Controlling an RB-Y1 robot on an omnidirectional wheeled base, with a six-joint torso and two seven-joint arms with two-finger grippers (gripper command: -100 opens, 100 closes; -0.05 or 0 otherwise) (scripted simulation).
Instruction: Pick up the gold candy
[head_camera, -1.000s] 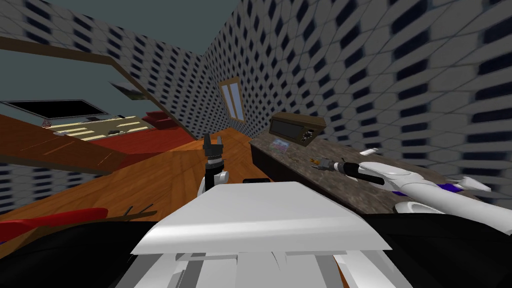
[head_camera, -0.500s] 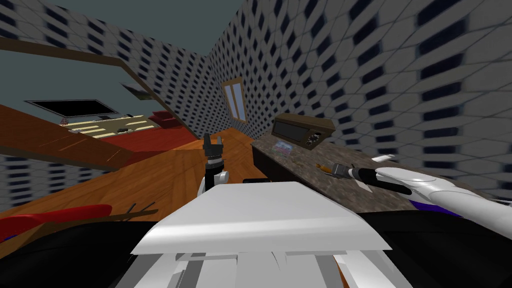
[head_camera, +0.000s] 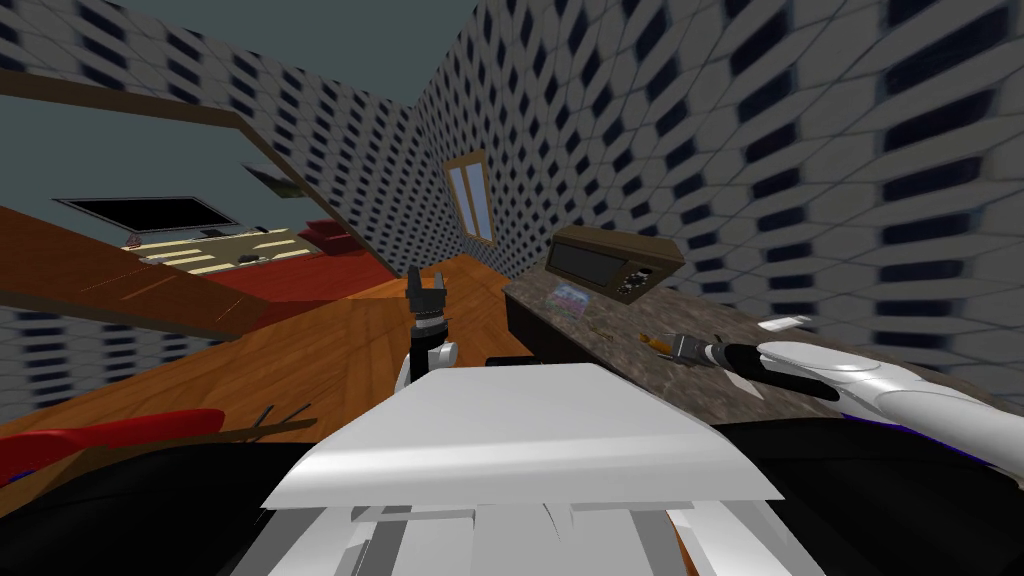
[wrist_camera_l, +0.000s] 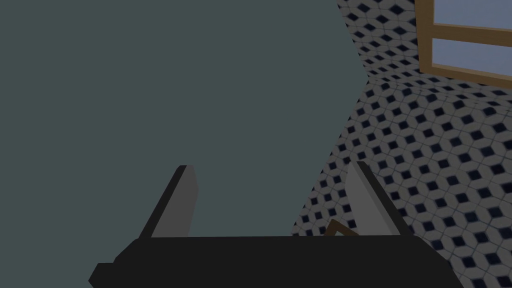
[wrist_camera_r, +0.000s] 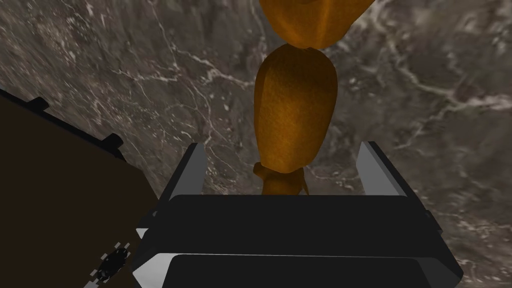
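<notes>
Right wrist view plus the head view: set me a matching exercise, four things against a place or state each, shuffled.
1 gold candy
2 right pincer
3 left pincer
4 brown box

A open, away from the counter, holding nothing
B stands at the counter's far end
C open, low over the counter, astride the candy's near end
D lies on the marbled counter

Pairs: 1-D, 2-C, 3-A, 4-B.

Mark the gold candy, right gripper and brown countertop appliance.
gold candy (wrist_camera_r: 295, 110): right wrist view, middle of its body.
right gripper (wrist_camera_r: 283, 146): right wrist view, midway between fingertips.
brown appliance (head_camera: 588, 263): head view, dark front panel.
</notes>
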